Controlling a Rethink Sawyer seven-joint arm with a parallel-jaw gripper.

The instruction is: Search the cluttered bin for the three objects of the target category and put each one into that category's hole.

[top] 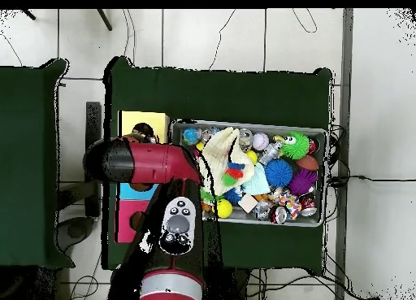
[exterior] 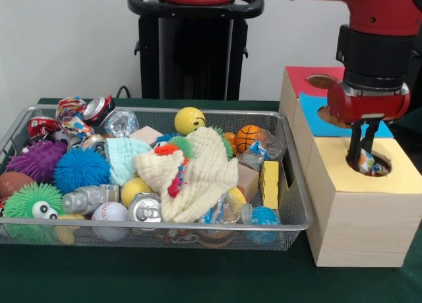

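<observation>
My gripper [exterior: 363, 159] reaches down into the round hole [exterior: 381, 166] in the yellow top of the nearest wooden box [exterior: 359, 217]. It is shut on a small spotted cloth piece [exterior: 366, 163], which sits at the hole's mouth. A second spotted cloth piece [exterior: 71, 115] lies at the far left corner of the wire mesh bin [exterior: 198, 238]; it also shows in the overhead view [top: 288, 205]. No third piece shows. In the overhead view my arm [top: 146, 162] hides the gripper beside the yellow box [top: 138, 120].
The blue-topped box [exterior: 318, 122] and the red-topped box [exterior: 300, 79] stand behind the yellow one. A large cream waffle cloth [exterior: 198, 174], a pale blue cloth [exterior: 125, 156], spiky balls, cans and other toys fill the bin.
</observation>
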